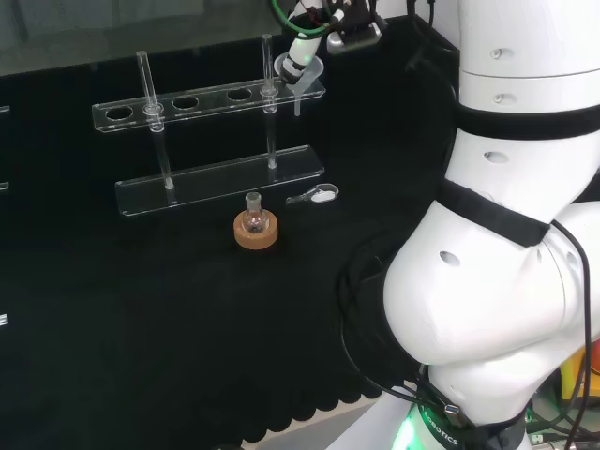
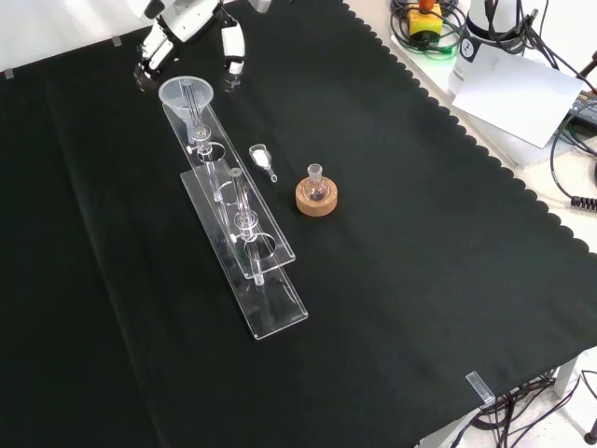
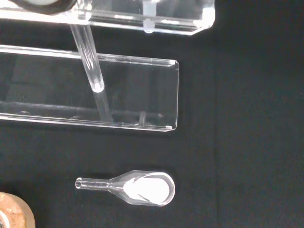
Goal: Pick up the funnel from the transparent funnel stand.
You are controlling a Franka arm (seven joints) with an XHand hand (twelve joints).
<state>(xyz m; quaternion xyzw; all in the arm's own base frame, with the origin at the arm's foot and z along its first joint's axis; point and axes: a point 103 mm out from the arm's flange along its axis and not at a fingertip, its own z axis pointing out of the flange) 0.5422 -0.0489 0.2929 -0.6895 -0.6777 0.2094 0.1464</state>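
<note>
1. Funnel (image 2: 187, 93) sits in the end hole of the transparent funnel stand (image 2: 244, 238), at the stand's far end in the front view, its stem hanging down through the top rail.
2. Robot hand (image 2: 187, 33) is right behind the funnel at the top of the front view, fingers reaching down on either side of the rim; whether they touch it or grip it, I cannot tell.
3. Head view puts the robot hand (image 1: 305, 52) at the stand's right end, over the funnel (image 1: 300, 80).
4. Beside the stand on the black surface (image 2: 420, 280) lies a small clear glass scoop (image 3: 137, 187) holding white powder.
5. Near the scoop, a small round flask (image 2: 316, 187) stands upright in a cork ring (image 2: 316, 199).
</note>
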